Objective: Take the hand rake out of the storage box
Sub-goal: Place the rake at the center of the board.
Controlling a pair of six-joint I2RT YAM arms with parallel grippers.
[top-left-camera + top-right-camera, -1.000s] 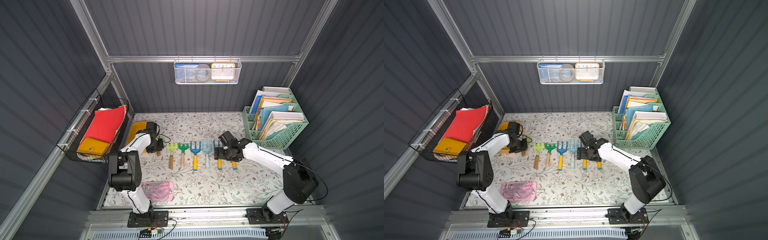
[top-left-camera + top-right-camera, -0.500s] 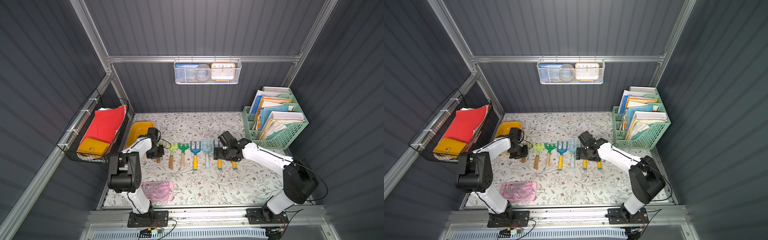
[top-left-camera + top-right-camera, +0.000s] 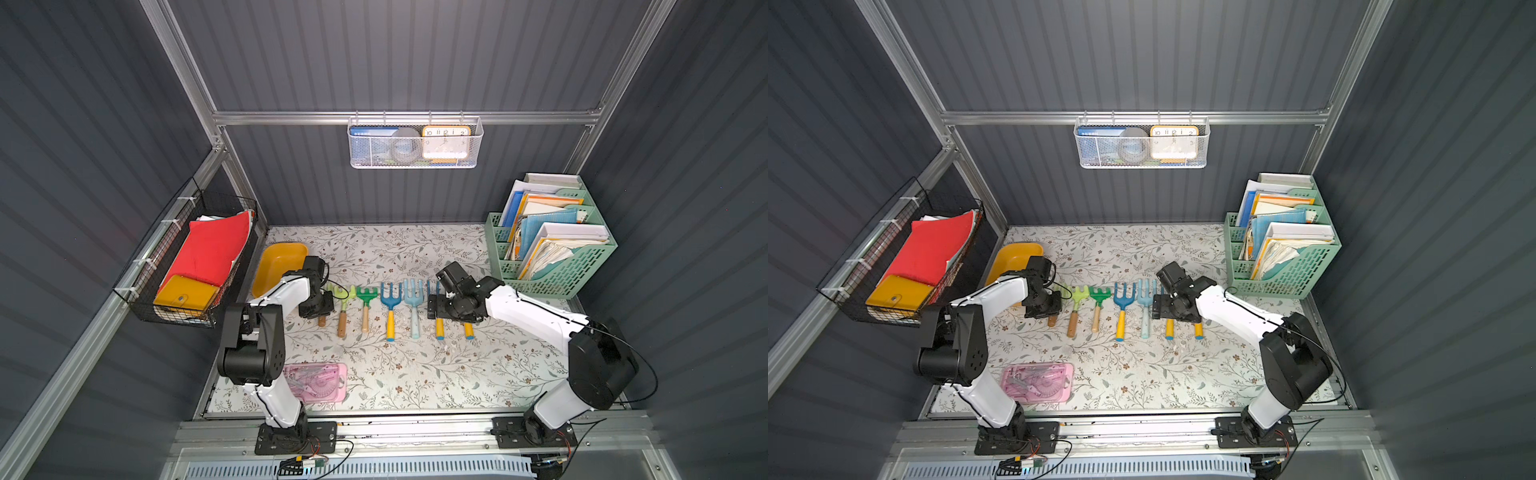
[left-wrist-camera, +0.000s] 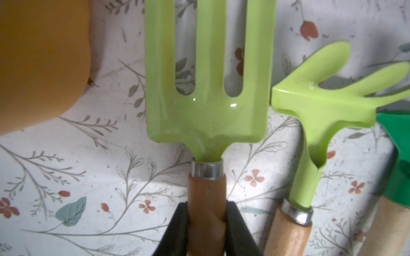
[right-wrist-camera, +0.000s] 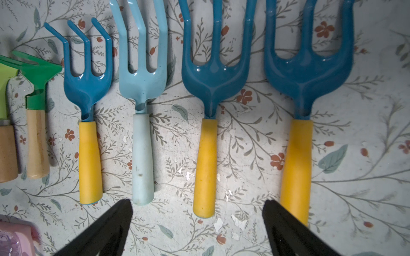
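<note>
The hand rake (image 4: 206, 88), pale green with a wooden handle, is already clear of the storage box (image 3: 276, 266), just beside it at the end of a row of 6 other tools (image 3: 390, 307) on the floral mat (image 3: 415, 374). The left gripper (image 4: 207, 212) is clamped on its handle, so the step in hand looks like the set-down; whether the rake touches the mat I cannot tell. Next calls for lowering it flat, parting the jaws and lifting off without nudging the neighbouring pale green tool (image 4: 310, 106). The right gripper (image 5: 197, 202) hangs over the blue forks (image 5: 214, 73), jaws wide apart, holding nothing
</note>
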